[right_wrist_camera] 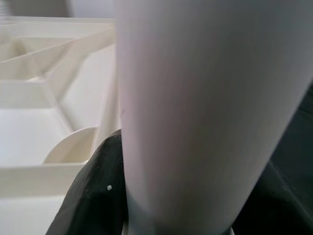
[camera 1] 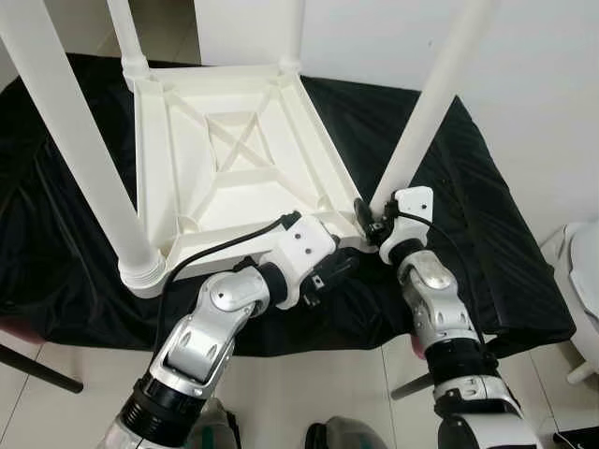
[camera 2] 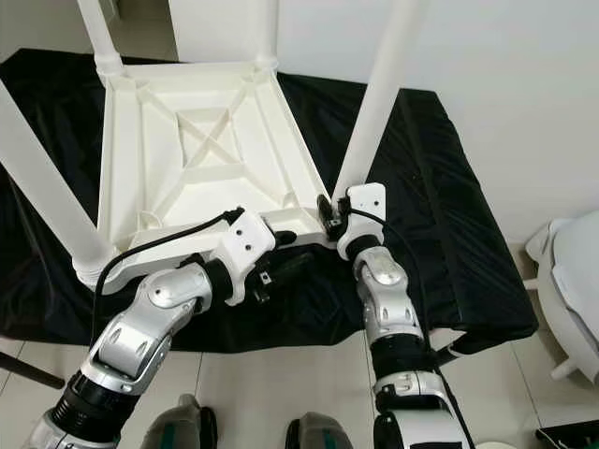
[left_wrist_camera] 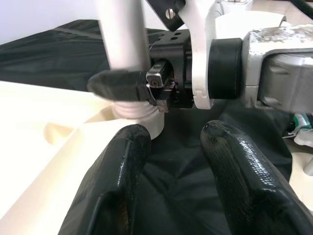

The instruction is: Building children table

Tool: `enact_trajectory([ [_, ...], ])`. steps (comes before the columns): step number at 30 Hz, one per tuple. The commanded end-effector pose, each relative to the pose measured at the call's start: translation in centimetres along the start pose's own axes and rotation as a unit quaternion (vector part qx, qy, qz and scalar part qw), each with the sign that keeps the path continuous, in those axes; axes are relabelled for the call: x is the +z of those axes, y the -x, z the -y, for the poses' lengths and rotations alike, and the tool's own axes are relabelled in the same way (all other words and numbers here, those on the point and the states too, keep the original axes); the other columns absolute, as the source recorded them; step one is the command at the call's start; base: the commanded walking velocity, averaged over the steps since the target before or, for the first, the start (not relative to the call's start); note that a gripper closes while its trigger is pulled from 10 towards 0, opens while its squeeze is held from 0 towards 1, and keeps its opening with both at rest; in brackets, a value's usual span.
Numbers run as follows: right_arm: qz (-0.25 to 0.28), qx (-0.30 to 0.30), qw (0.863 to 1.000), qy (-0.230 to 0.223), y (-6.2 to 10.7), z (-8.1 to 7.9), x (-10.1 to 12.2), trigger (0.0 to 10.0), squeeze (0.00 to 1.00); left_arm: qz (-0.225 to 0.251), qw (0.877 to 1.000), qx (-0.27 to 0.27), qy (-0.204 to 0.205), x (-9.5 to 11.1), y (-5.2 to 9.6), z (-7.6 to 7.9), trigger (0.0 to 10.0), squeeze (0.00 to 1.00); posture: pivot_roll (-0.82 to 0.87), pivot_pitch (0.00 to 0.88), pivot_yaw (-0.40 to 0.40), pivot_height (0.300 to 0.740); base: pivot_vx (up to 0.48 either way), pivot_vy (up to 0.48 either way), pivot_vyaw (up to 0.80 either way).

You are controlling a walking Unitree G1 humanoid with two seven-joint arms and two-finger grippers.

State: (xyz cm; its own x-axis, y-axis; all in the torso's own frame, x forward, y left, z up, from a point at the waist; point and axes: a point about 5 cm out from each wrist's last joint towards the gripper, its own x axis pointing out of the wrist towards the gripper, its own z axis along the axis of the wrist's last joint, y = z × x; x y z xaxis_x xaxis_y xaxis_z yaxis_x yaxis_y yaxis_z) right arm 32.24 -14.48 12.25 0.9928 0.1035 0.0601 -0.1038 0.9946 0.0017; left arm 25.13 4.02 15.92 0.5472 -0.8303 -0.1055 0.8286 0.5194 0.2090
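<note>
Right gripper [camera 1: 367,217] fingers clamp the near-right table leg [camera 1: 432,103] (at its base); left gripper [left_wrist_camera: 171,161] fingers spread, just beside.

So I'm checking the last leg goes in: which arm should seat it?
Right. The right gripper is already clamped on the near-right leg by its socket; the left gripper is open beside the tabletop.
</note>
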Motion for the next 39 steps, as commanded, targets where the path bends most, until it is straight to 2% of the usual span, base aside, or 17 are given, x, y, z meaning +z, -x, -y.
enact_trajectory([
  [1,-0.025,-0.057,0.998,0.009,0.7,0.9,-0.9,10.0,0.00,0.000,1.000,0.009,0.004,0.0,0.0,0.1,10.0,0.00,-0.08,0.022,-0.060,0.740,0.000,0.000,0.00],
  [2,-0.033,-0.076,0.997,-0.008,1.4,-1.1,-1.2,10.0,0.00,0.000,1.000,0.010,0.005,0.0,0.0,0.2,10.0,0.00,-0.08,0.021,-0.061,0.740,0.000,0.000,0.00],
  [4,-0.033,-0.076,0.997,-0.008,1.4,-1.1,-1.2,10.0,0.00,0.000,1.000,0.010,0.005,0.0,0.0,0.2,10.0,0.00,-0.08,0.021,-0.061,0.740,0.000,0.000,0.00],
  [5,-0.031,-0.053,0.998,-0.016,1.6,-2.3,-1.1,10.0,0.00,0.001,1.000,0.010,0.005,0.0,0.0,0.2,10.0,0.00,-0.08,0.020,-0.060,0.740,0.000,0.000,0.00],
  [8,-0.027,-0.045,0.999,-0.014,1.6,-2.3,-0.6,10.0,0.00,0.001,1.000,0.010,0.006,0.0,-0.1,0.2,10.0,0.00,-0.09,0.021,-0.059,0.740,0.000,0.000,0.00],
  [10,-0.033,-0.057,0.998,-0.008,1.7,-1.6,-0.5,10.0,0.00,0.001,1.000,0.009,0.006,0.0,-0.1,0.2,10.0,0.00,-0.09,0.022,-0.063,0.740,0.000,0.000,0.00],
  [15,-0.040,-0.048,0.998,-0.010,2.0,-2.0,-0.6,10.0,0.00,0.001,1.000,0.010,0.003,0.0,-0.1,0.1,10.0,0.00,-0.09,0.024,-0.067,0.740,0.000,0.000,0.00],
  [16,-0.040,-0.048,0.998,-0.013,2.0,-2.2,-0.4,10.0,1.00,0.001,1.000,0.011,0.004,0.0,-0.1,0.1,10.0,0.00,-0.09,0.024,-0.067,0.740,0.000,0.000,0.00],
  [20,-0.036,-0.048,0.998,-0.016,2.1,-2.3,0.0,10.0,1.00,0.001,1.000,0.013,0.005,0.0,-0.1,0.1,10.0,0.00,-0.09,0.028,-0.070,0.740,0.000,0.000,0.00],
  [24,-0.037,-0.048,0.998,-0.012,2.0,-1.8,0.2,10.0,1.00,0.001,1.000,0.015,0.005,0.0,-0.2,-0.1,10.0,0.00,-0.09,0.028,-0.070,0.740,0.000,0.000,0.00],
  [28,-0.028,-0.018,0.999,-0.003,1.5,-0.4,0.5,10.0,1.00,0.001,1.000,0.014,0.005,0.0,-0.1,0.0,10.0,0.00,-0.09,0.020,-0.068,0.740,0.000,0.000,0.00],
  [29,-0.028,0.014,0.999,-0.007,1.3,-0.3,0.5,10.0,0.00,0.000,1.000,0.012,0.005,-0.1,-0.1,0.0,10.0,0.00,-0.09,0.023,-0.067,0.740,0.000,0.000,0.00],
  [32,-0.030,0.045,0.998,-0.009,1.1,-0.2,0.5,10.0,0.00,0.000,1.000,0.011,0.005,-0.1,-0.2,0.0,10.0,0.00,-0.09,0.024,-0.067,0.740,0.000,0.000,0.00],
  [33,-0.036,0.077,0.996,-0.008,0.9,0.0,0.5,10.0,0.00,0.000,1.000,0.008,0.004,-0.1,-0.2,0.0,10.0,0.00,-0.09,0.027,-0.066,0.740,0.000,0.000,0.00],
  [34,-0.036,0.111,0.993,0.002,0.7,0.3,0.5,10.0,0.00,0.000,1.000,0.006,0.003,0.0,-0.3,0.0,10.0,0.00,-0.09,0.023,-0.065,0.740,0.000,0.000,0.00],
  [38,-0.035,0.154,0.987,0.024,0.4,0.8,0.6,10.0,0.00,0.002,1.000,0.004,0.002,0.1,-0.3,-0.1,10.0,0.00,-0.10,0.019,-0.062,0.740,0.000,0.000,0.00],
  [39,-0.034,0.184,0.982,0.028,0.4,0.9,0.7,10.0,0.00,0.002,1.000,0.004,0.002,0.1,-0.3,-0.1,10.0,0.00,-0.10,0.009,-0.057,0.740,0.000,0.000,0.00],
])
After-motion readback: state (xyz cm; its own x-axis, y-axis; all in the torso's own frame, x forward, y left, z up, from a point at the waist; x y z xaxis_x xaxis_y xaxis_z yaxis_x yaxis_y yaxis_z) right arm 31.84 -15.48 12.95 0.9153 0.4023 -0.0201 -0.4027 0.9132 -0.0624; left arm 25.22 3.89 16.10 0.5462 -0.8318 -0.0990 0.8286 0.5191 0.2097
